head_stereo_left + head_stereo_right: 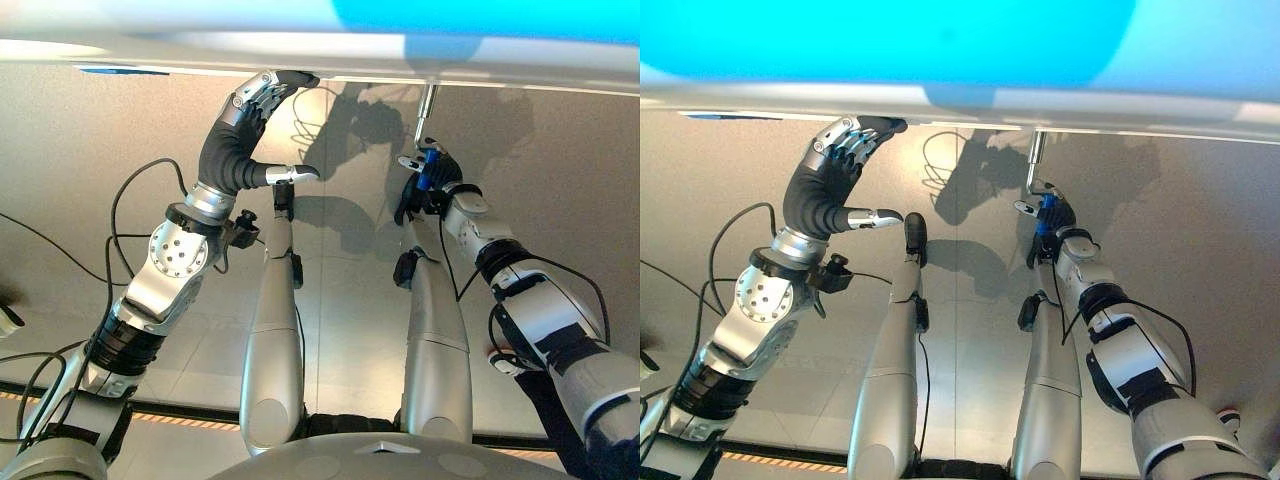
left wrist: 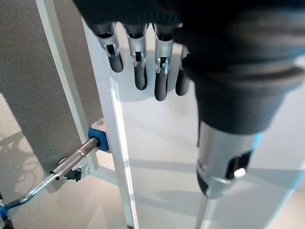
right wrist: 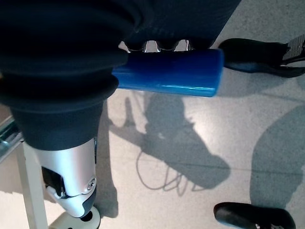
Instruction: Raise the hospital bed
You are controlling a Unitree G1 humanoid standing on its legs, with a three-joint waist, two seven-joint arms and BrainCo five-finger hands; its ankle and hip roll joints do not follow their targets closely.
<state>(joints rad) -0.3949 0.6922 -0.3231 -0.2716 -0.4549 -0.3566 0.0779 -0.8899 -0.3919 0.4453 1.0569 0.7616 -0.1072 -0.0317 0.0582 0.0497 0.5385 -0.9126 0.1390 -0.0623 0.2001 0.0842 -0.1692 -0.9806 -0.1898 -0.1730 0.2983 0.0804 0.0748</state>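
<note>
Left eye view: the white hospital bed frame [image 1: 300, 55] spans the top edge; the left hand [image 1: 262, 95] rests relaxed, straight fingertips under its rim. The right hand [image 1: 432, 180] is open at the blue-handled metal crank [image 1: 426, 168] hanging below the frame, bare grey floor [image 1: 560, 170] around it.

Left wrist view: fingers [image 2: 138, 57] lie straight on the white panel.

Right wrist view: open fingers lie behind the blue handle [image 3: 171, 72]; the robot's black feet [image 3: 257, 56] stand near.

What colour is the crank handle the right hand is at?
Blue. The crank handle shows best in the right wrist view, with the right hand open at it.
</note>
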